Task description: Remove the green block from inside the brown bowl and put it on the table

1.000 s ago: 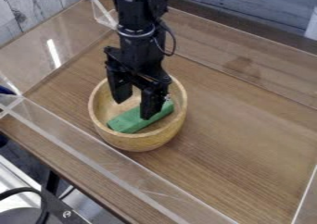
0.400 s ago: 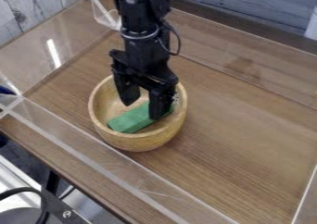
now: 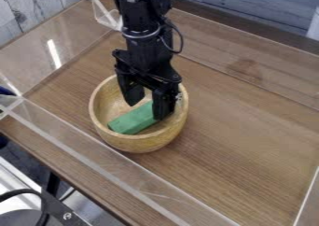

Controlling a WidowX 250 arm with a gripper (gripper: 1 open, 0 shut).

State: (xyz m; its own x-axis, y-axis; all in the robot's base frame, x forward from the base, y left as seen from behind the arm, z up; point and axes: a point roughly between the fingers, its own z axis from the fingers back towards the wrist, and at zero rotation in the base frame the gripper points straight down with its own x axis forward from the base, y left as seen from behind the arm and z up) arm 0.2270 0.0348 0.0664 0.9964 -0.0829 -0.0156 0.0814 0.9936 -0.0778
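The brown bowl (image 3: 110, 132) stands on the table (image 3: 237, 127) left of centre, a light wooden round with thick walls. Inside it lies the green block (image 3: 132, 122), flat and slanted, its right end hidden behind a finger. My gripper (image 3: 145, 105) hangs straight down from the black arm, its tips lowered inside the bowl. The jaws are open, one finger on each side of the block's upper right part, and I cannot tell whether they touch it.
Clear acrylic walls (image 3: 75, 141) edge the tabletop on the front and left sides. Grey planks (image 3: 32, 10) lie beyond the far left corner. Bare wood-grain surface stretches to the right of the bowl.
The gripper has moved slightly right inside the bowl, still at the block's level. The block and bowl have stayed put.
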